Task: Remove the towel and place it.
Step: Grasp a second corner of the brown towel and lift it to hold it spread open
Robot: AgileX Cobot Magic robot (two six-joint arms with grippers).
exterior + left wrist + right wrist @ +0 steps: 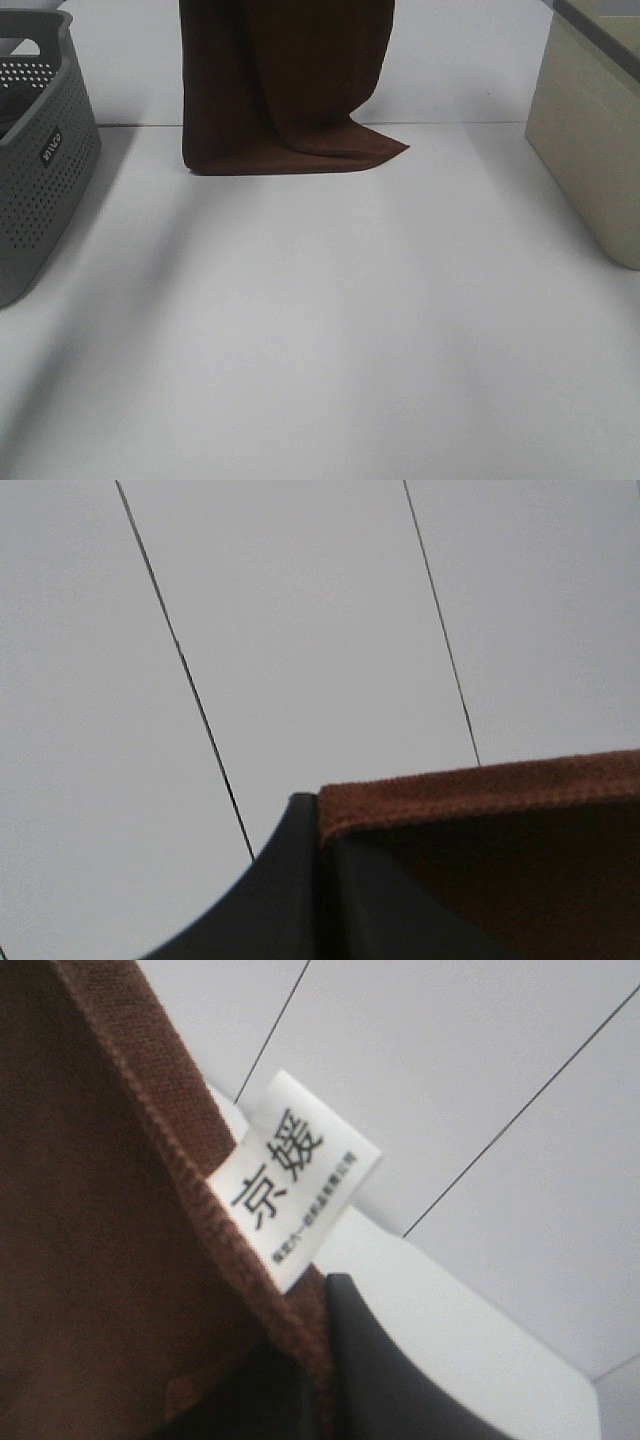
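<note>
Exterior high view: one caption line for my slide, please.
A maroon towel hangs from above, lower end resting on the white table, between grey perforated basket and beige bin.

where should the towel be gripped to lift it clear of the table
Best by the stitched top hem, one grip near each end, coming in from the edge side. The towel hangs long with its lower end folded on the table, so a spread hold on the firm hem should keep it flat.
</note>
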